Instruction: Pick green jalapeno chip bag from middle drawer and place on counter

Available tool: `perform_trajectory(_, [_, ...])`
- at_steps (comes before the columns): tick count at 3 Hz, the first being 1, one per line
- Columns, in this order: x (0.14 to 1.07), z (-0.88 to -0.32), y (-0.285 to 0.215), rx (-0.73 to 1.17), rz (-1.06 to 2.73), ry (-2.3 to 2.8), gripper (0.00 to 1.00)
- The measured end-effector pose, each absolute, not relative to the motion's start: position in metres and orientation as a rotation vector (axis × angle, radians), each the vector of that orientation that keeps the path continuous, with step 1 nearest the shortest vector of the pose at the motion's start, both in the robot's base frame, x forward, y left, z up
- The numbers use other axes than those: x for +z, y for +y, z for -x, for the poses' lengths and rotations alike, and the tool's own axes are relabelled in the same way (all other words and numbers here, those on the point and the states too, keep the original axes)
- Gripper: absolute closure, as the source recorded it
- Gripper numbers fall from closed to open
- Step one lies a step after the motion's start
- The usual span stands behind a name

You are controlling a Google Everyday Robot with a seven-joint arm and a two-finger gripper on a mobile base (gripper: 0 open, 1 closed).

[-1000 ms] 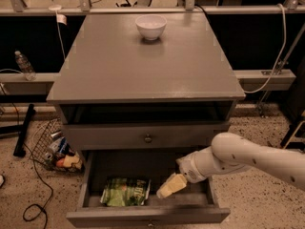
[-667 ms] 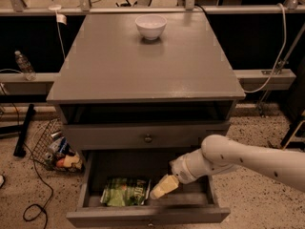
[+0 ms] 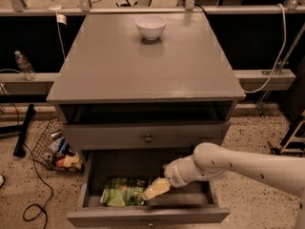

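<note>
Bag (image 3: 121,192): green, crinkled, lying flat on the floor of the open drawer, in its left half, at about 7 o'clock of the view.
Drawer (image 3: 143,216): the lowest one, pulled out toward the camera, with only the bag and the pincer inside.
Pincer (image 3: 155,190): pale yellow, down inside the drawer at 3 o'clock of the bag. Its tip points to 8 o'clock and seems to touch the bag's right edge, but the view there is dark. I cannot tell whether it is wide or narrow, but it holds nothing.
Arm (image 3: 238,166): white, coming in from 4 o'clock of the view and reaching over the drawer's right side.
Worktop (image 3: 143,70): grey and flat, above the drawers.
Bowl (image 3: 151,26): white, upright, at 12 o'clock on the worktop near its far edge.
Upper drawer front (image 3: 119,137): shut, with a round knob in its middle.
Wire basket (image 3: 55,149): on the floor at 9 o'clock of the drawer, filled with small items.
Bottle (image 3: 25,66): upright on a ledge, at 9 o'clock of the worktop.
</note>
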State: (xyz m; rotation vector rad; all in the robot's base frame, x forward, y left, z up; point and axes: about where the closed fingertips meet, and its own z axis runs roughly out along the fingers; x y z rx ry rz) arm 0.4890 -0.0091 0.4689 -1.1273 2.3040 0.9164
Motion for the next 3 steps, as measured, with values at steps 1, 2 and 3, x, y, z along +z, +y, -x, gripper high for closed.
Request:
perform_trajectory(1, [0.456,-0.488,0.004,0.886,1.125,2.297,0.00])
perform_trajectory(2, [0.451,-0.489,0.011,0.808,1.098,2.268,0.00])
perform_trajectory(3, [0.446,-0.494,0.021,0.761,1.088,2.239,0.00])
